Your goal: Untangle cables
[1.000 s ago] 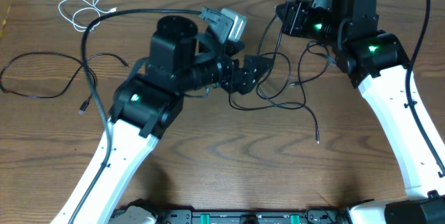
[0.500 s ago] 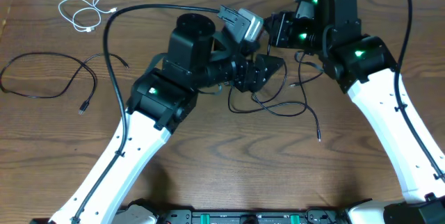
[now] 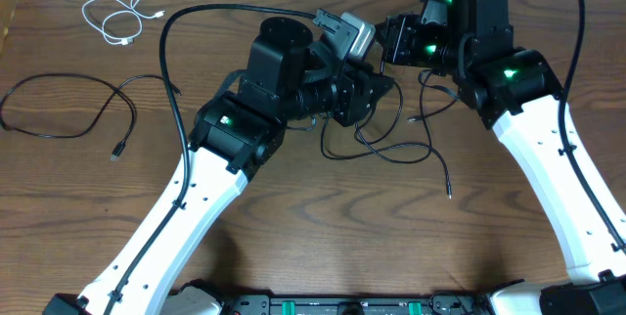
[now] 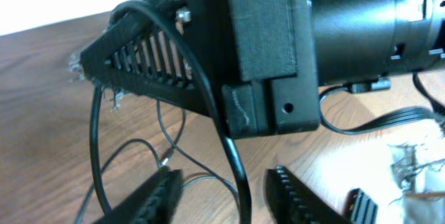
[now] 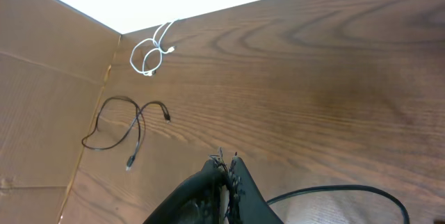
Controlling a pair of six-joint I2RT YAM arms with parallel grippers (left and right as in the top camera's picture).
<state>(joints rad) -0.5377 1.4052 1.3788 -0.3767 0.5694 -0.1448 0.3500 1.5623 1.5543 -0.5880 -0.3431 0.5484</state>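
Note:
A tangle of thin black cables [image 3: 391, 145] lies on the wood between the two arms. My left gripper [image 3: 377, 90] reaches into it from the left. In the left wrist view its jaws [image 4: 224, 177] stand apart, with one black cable [image 4: 236, 175] running down between them, close to the right finger [image 4: 299, 197] and not pinched. That cable loops up over my right gripper [image 4: 87, 60], whose fingers are pressed together. I cannot tell whether they pinch it. The right wrist view shows the same shut fingers [image 5: 227, 163] with frayed threads at their tips.
A short white cable [image 3: 117, 17] lies coiled at the far left corner, also in the right wrist view [image 5: 149, 56]. A separate black cable [image 3: 59, 110] loops on the left side. One loose plug end [image 3: 447, 196] trails right of centre. A cardboard wall [image 5: 42, 99] borders the left edge.
My left arm has swung right and away from me toward the right gripper, and its jaws have narrowed around the cable. The right arm shifted left, then held still.

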